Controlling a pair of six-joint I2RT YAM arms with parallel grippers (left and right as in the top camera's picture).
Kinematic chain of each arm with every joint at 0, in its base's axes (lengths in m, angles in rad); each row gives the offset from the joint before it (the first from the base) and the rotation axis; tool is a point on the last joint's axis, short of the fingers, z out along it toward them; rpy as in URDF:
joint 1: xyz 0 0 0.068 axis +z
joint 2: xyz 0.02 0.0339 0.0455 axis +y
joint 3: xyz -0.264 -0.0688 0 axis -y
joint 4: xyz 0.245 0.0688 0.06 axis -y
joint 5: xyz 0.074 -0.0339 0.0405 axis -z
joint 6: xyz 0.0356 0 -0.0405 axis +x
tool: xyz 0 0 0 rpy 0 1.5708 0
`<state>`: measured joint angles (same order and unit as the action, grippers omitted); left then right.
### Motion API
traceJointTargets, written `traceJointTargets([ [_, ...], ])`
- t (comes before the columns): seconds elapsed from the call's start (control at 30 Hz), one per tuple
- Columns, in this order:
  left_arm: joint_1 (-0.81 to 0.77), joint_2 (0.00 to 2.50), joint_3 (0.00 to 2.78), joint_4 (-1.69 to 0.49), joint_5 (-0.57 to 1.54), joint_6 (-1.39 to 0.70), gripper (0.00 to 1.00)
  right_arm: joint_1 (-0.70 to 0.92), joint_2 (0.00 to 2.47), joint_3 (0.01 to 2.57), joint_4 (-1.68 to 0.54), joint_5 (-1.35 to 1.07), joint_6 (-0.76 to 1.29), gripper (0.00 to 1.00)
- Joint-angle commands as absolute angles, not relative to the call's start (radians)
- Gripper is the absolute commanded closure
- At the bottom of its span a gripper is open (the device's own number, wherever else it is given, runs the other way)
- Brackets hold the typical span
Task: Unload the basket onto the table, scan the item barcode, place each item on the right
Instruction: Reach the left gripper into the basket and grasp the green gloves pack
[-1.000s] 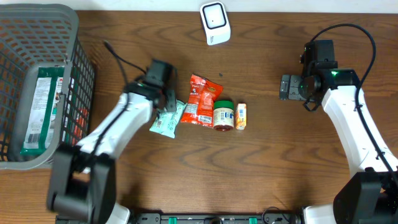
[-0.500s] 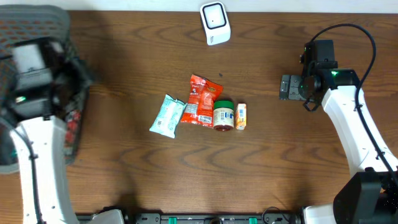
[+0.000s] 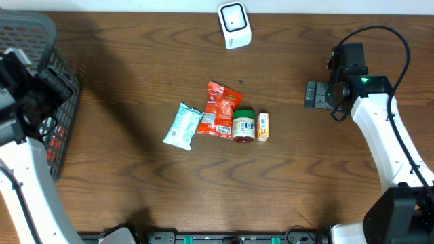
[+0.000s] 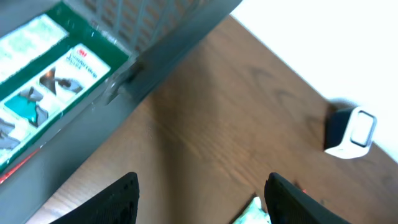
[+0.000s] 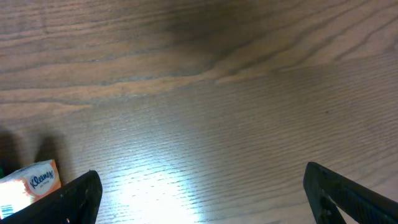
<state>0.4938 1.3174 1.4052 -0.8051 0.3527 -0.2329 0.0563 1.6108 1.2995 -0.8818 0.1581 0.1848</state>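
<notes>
A row of items lies mid-table: a pale green packet (image 3: 182, 127), a red packet (image 3: 220, 108), a green-lidded jar (image 3: 244, 125) and a small orange box (image 3: 263, 127). The white barcode scanner (image 3: 234, 26) stands at the back edge and also shows in the left wrist view as a white scanner (image 4: 351, 132). My left gripper (image 3: 60, 83) hangs at the far left over the basket's rim, open and empty (image 4: 202, 180). A corner of the pale green packet (image 4: 255, 213) peeks in by its right finger. My right gripper (image 3: 313, 95) hovers right of the items, open over bare wood (image 5: 202, 174).
A grey mesh basket (image 3: 41, 27) sits at the left edge, partly hidden by my left arm. It holds a green-and-white box (image 4: 43, 81). The small orange box (image 5: 31, 180) lies left of my right gripper's fingers.
My left arm has swung away from the pale green packet to the far left over the basket, jaws wider. The packet stays on the table. The right arm has not moved.
</notes>
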Motion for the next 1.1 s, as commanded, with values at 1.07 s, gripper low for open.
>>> traceJointTargets([
  [1.07, 0.671, 1.558, 1.511, -0.8, 0.295, -0.182, 0.45, 0.054, 1.601, 1.31, -0.883, 0.175, 0.175, 0.01],
])
